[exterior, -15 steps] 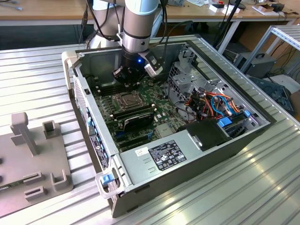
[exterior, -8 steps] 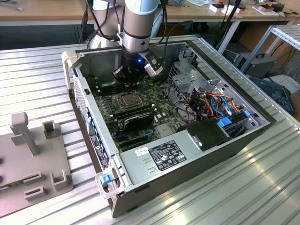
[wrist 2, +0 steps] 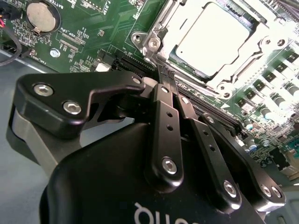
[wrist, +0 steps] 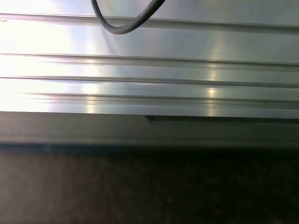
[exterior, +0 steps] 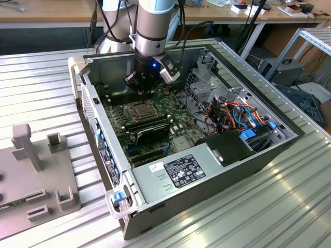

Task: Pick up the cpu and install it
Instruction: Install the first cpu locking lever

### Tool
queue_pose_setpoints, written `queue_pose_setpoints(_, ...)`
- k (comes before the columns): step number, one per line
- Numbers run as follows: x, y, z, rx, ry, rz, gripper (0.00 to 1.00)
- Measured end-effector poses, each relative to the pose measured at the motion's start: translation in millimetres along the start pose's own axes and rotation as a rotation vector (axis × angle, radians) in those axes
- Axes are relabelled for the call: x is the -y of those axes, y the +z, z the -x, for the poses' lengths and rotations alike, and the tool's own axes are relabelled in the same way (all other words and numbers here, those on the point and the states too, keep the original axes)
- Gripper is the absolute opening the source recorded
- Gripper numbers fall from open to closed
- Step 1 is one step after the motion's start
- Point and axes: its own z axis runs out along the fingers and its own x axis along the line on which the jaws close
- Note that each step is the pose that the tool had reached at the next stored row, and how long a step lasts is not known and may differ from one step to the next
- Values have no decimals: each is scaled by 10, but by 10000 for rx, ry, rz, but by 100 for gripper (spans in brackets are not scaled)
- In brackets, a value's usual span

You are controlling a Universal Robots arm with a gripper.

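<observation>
The cpu [wrist 2: 212, 37], a flat square chip with a dull silver top, lies in the socket on the green motherboard [wrist 2: 93, 28], with the metal frame [wrist 2: 154, 44] around it. In the exterior view the cpu [exterior: 138, 109] sits in the middle of the board inside the open computer case [exterior: 222, 170]. My gripper [wrist 2: 164, 79] hovers just beside one corner of the socket frame. Its two black fingers [wrist 2: 163, 116] are pressed together, shut, with nothing seen between them. In the exterior view the gripper [exterior: 138, 85] hangs low over the board just behind the socket.
A long black card [exterior: 147, 132] stands right in front of the socket. A power supply [exterior: 181, 173] fills the case's front, and orange and blue cables [exterior: 232, 116] crowd the exterior view's right. A grey fixture [exterior: 36, 170] sits on the ribbed aluminium table [wrist: 149, 70]. A coin battery [wrist 2: 41, 15] is on the board.
</observation>
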Motion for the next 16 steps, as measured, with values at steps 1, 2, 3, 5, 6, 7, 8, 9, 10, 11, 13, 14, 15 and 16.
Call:
queue_pose_setpoints(1,0,-1,0,-1,0,-1,11)
queue_pose_setpoints(2,1,-2,0,-2,0,-3,11)
queue_pose_setpoints(3,0,-2,0,-1,0,-2,11)
queue_pose_setpoints(5,1,-21,0,-3,0,-6,11)
queue_pose_setpoints(6,0,-35,1,-3,0,-4,11)
queue_pose_setpoints(7,0,-54,1,-2,0,-3,11)
queue_pose_setpoints(8,-1,-74,2,-2,0,-3,11)
queue_pose_setpoints(9,-1,-96,2,-3,0,-4,11)
queue_pose_setpoints(10,-1,-113,3,-2,0,-4,11)
queue_pose_setpoints(11,-2,-132,4,-2,0,-4,11)
queue_pose_setpoints(13,-2,-167,5,-1,0,-3,11)
queue_pose_setpoints(14,-3,-182,5,-2,0,-3,11)
queue_pose_setpoints(15,-3,-190,5,-2,0,-3,11)
queue_pose_setpoints(16,-3,-190,6,0,0,-2,11)
